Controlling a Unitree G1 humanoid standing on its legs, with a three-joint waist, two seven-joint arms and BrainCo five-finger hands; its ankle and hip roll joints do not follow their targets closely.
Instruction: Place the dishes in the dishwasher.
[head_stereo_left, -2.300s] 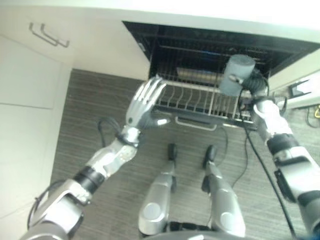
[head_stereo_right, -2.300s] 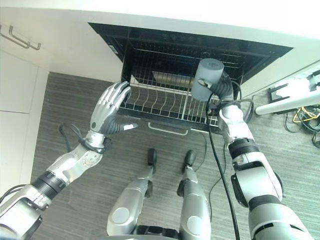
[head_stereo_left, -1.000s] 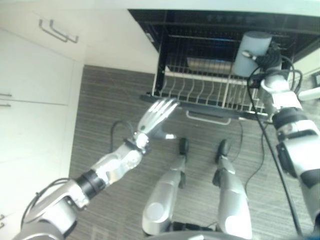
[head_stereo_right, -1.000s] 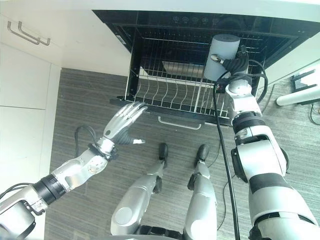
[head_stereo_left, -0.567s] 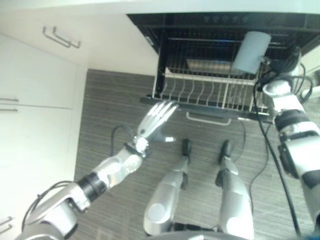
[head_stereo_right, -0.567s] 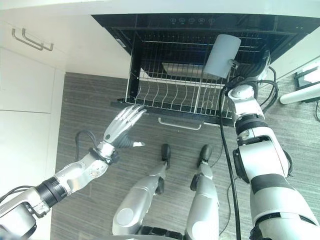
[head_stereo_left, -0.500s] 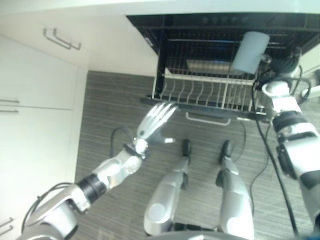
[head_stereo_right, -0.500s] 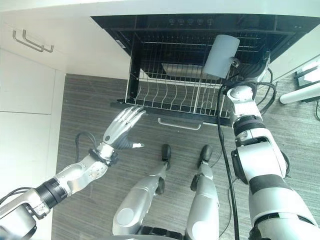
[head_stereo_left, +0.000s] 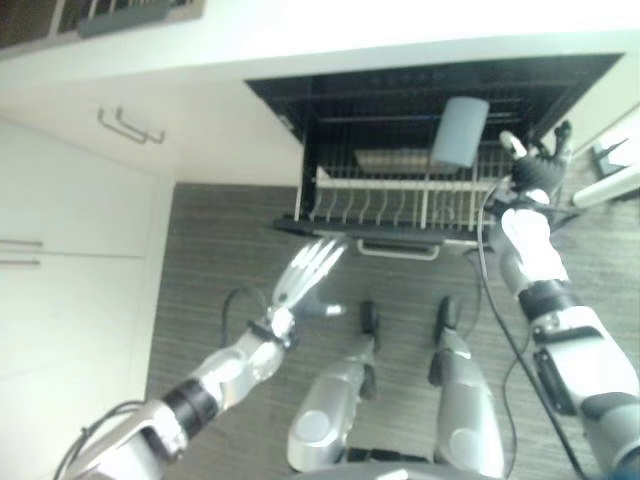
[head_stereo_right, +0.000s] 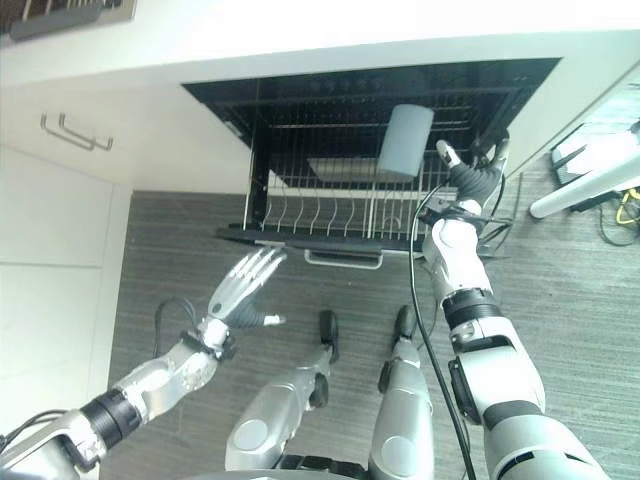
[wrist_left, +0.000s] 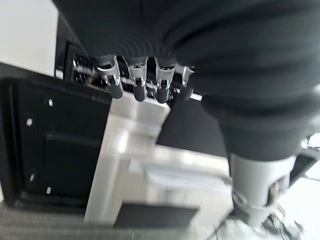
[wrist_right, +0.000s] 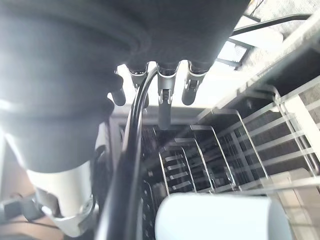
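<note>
Left hand (head_stereo_right: 243, 284) reaches forward around eleven o'clock, fingers straight and fanned, thumb out sideways. Right hand (head_stereo_right: 470, 172) is raised up around one o'clock, fingers loosely spread, holding nothing.

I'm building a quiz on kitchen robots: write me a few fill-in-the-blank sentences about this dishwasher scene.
1. The grey cup stands in the dishwasher's wire ____.
2. The right hand beside the cup has its fingers ____.
3. The left hand hovers over the ____, fingers straight.
4. The cabinet handles are on the robot's ____ side.

Missing words: rack; open; floor; left
</note>
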